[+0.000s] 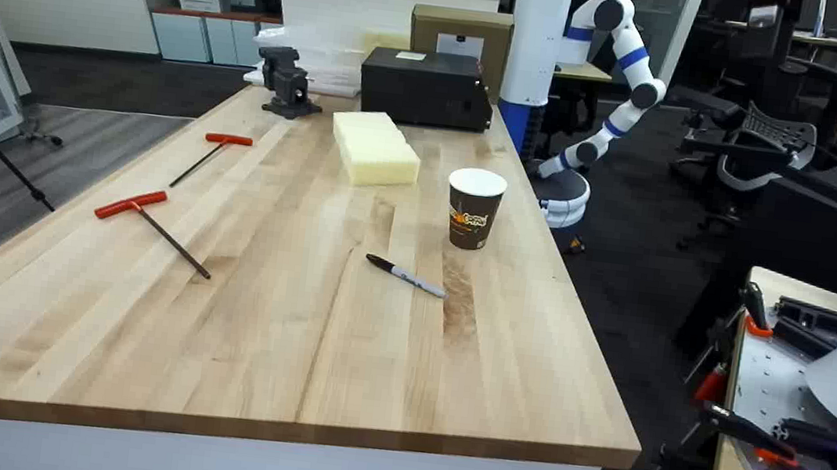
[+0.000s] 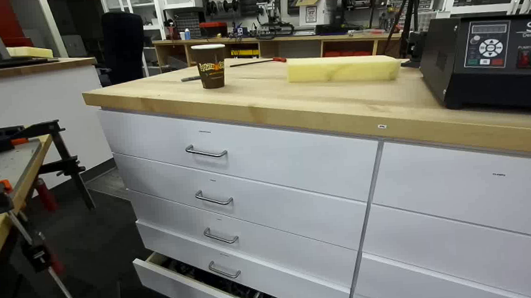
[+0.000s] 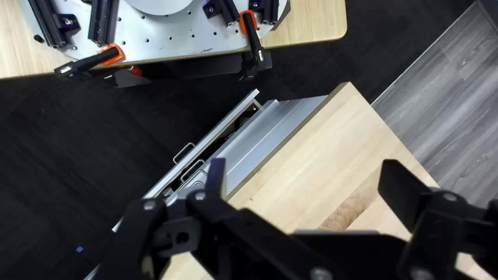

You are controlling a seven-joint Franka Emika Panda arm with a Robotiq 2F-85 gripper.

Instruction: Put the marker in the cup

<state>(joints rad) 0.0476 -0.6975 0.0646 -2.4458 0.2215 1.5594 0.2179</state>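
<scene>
The marker (image 1: 406,275), with a black cap and a grey-white body, lies flat on the wooden table in front of the cup. In an exterior view only a short end of the marker (image 2: 190,79) shows, the rest hidden behind the cup. The brown paper cup (image 1: 473,216) with a white rim stands upright near the table's side edge; it also shows in an exterior view (image 2: 211,71). In the wrist view my gripper (image 3: 303,181) is wide open and empty, high over a table corner. Neither marker nor cup shows there. The gripper shows in only one exterior view.
A pale yellow block (image 1: 375,149), a black machine (image 1: 426,88) and a small vise (image 1: 288,82) stand farther back on the table (image 1: 253,374). Two red-handled T-shaped tools (image 1: 170,238) lie to one side. A drawer (image 2: 195,287) below the tabletop is partly open.
</scene>
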